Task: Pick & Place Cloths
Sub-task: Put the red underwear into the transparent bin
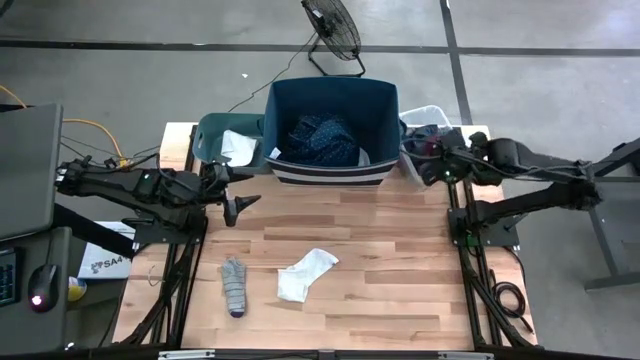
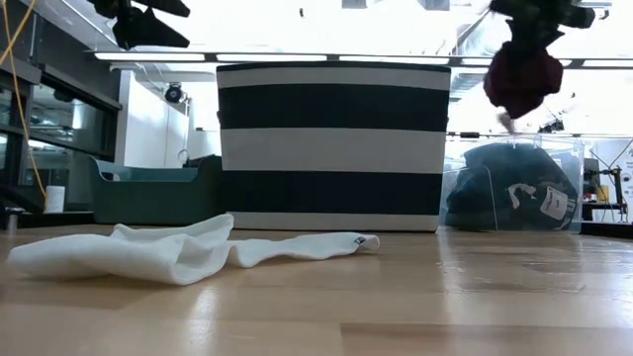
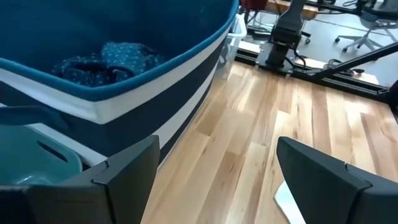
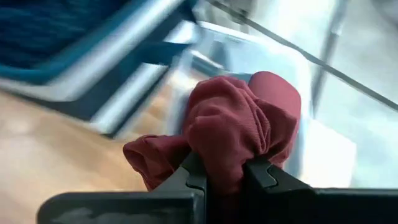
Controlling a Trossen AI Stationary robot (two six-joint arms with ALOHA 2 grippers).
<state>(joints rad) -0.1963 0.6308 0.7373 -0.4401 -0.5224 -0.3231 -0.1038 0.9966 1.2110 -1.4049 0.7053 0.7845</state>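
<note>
My right gripper [image 1: 436, 160] is high above the clear bin [image 1: 428, 120] at the table's far right, shut on a maroon cloth [image 4: 239, 124], which also shows in the low view [image 2: 522, 79]. My left gripper [image 1: 240, 206] is open and empty over the table's left, in front of the teal bin [image 1: 212, 135]. A white sock [image 1: 306, 272] and a grey sock [image 1: 233, 286] lie flat on the table. A navy dotted cloth [image 1: 322, 138] lies in the striped navy bin [image 1: 330, 170]. A dark garment with white tags [image 2: 519, 193] lies in the clear bin. My right gripper pinches a bunched fold of the maroon cloth [image 4: 225, 163] between its two fingers [image 4: 194, 175]. The cloth is lifted clear and hangs in a crumpled bunch below the gripper, above the clear bin's rim [image 2: 514, 146].
The three bins stand in a row along the table's far edge. A pale cloth [image 1: 238, 146] lies in the teal bin. A floor fan [image 1: 332, 30] stands beyond the table. Bare wood [image 1: 400, 250] spreads across the table's middle and right.
</note>
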